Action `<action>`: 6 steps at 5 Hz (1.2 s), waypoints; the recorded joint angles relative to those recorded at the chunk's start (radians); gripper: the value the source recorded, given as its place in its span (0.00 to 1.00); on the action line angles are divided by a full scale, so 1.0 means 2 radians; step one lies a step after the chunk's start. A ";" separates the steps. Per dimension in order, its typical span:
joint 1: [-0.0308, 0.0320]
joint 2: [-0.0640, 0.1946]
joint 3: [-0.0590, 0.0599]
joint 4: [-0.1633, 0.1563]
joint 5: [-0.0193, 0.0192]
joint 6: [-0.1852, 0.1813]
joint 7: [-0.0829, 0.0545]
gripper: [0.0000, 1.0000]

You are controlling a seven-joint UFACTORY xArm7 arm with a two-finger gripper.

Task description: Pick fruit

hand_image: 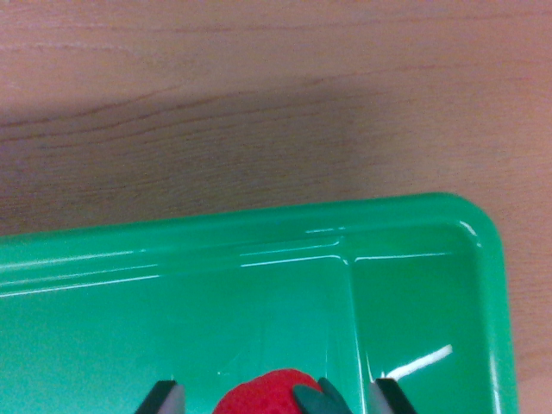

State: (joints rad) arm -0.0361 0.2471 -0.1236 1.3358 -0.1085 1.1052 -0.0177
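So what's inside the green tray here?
A red strawberry with a green leaf lies in the green tray, between the pincer tips. Its lower part is cut off by the frame's bottom edge.

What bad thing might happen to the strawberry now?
The strawberry sits between the end effector fingertips, roughly centred, so closing might nudge or squash it. It lies right beside the divider of the green tray, so a fingertip could bump that ridge.

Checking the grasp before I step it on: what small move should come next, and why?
Probably close the fingers. The strawberry sits between them inside the green tray, with gaps visible on both sides, so it does not look gripped yet.
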 joint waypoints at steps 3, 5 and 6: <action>0.0009 -0.019 0.000 0.027 0.0003 0.046 -0.004 1.00; 0.0013 -0.028 0.000 0.039 0.0004 0.067 -0.006 1.00; 0.0013 -0.028 0.000 0.039 0.0004 0.067 -0.006 1.00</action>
State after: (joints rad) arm -0.0335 0.1916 -0.1237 1.4143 -0.1076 1.2386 -0.0296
